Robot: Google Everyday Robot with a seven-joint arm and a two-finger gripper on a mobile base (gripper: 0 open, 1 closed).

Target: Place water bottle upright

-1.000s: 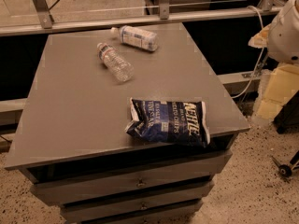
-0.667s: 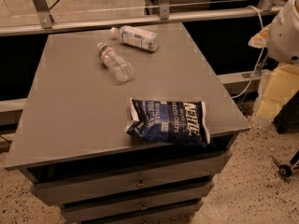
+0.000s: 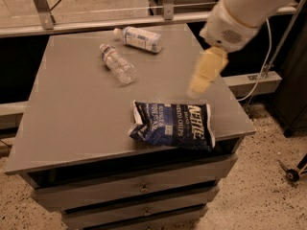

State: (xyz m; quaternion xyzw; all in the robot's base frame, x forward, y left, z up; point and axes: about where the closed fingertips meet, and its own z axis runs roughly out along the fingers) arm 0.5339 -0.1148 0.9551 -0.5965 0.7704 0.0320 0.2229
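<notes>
The water bottle (image 3: 117,63) is small, clear and ribbed, with a white cap and a narrow red-edged label band. It lies on its side at the back left of the grey table (image 3: 72,109), cap pointing to the back left. My gripper (image 3: 204,75) hangs from the white arm over the table's right side, well to the right of the bottle and above the chip bag's far edge. It holds nothing that I can see.
A second bottle (image 3: 139,38) wrapped in a wide white label lies on its side near the back edge. A dark blue chip bag (image 3: 172,126) lies near the front right edge. Drawers sit below the tabletop. A rail runs behind the table.
My arm has swung in from the right side, so the gripper now hangs over the table's right part. The bottles and the bag have not moved.
</notes>
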